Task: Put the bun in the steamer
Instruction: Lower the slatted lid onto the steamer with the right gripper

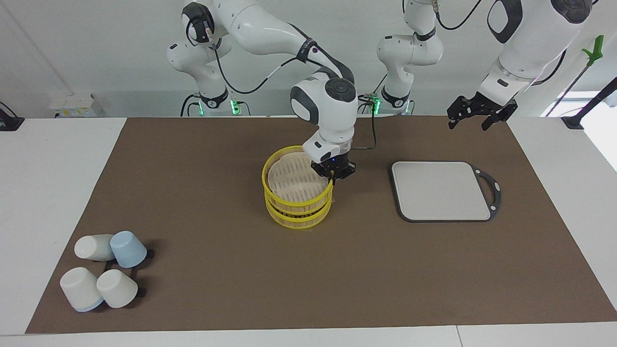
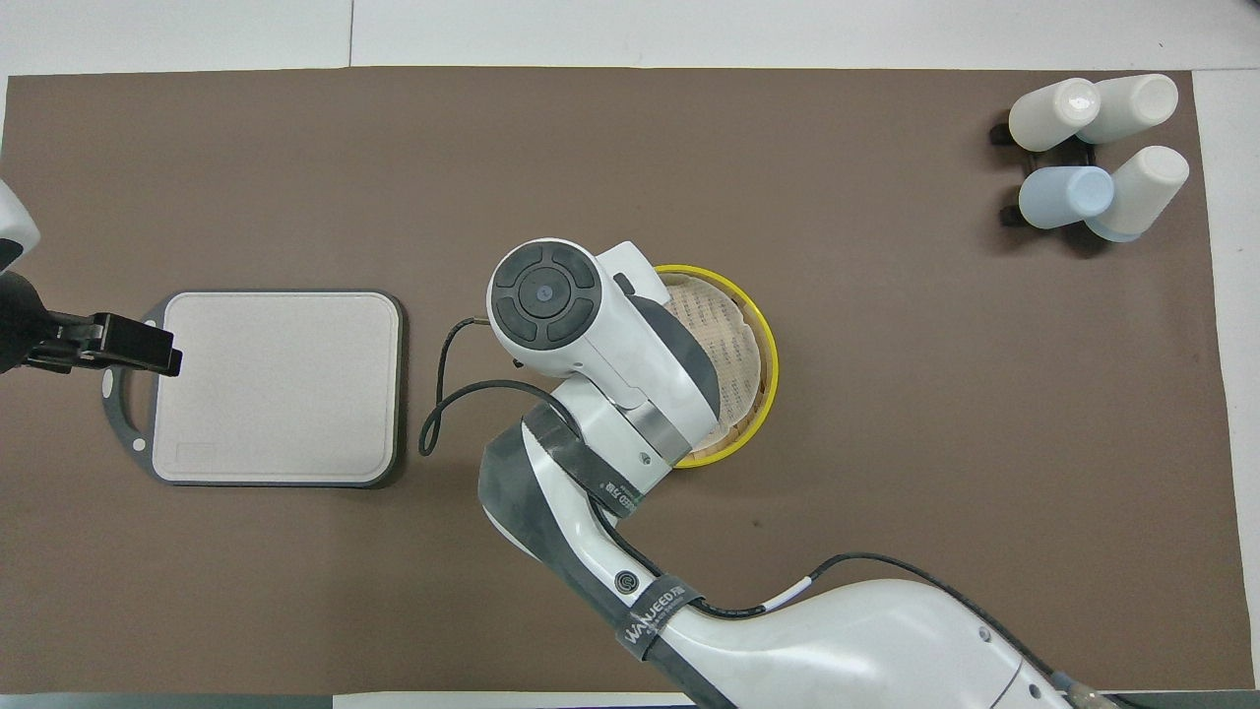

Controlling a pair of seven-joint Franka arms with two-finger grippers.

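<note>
A brown mat covers the white tabletop (image 1: 58, 159). The right gripper (image 1: 332, 174) is down at the steamer's (image 1: 297, 208) rim at mid-tabletop; its grip is unreadable and no bun shows. The left gripper (image 1: 475, 115), open, waits above the board's (image 1: 441, 190) end.

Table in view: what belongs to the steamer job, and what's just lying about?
Job: steamer; right gripper at its rim. No bun in sight.
Lying about: grey board; four cups; left gripper, waiting over the board's handle.
</note>
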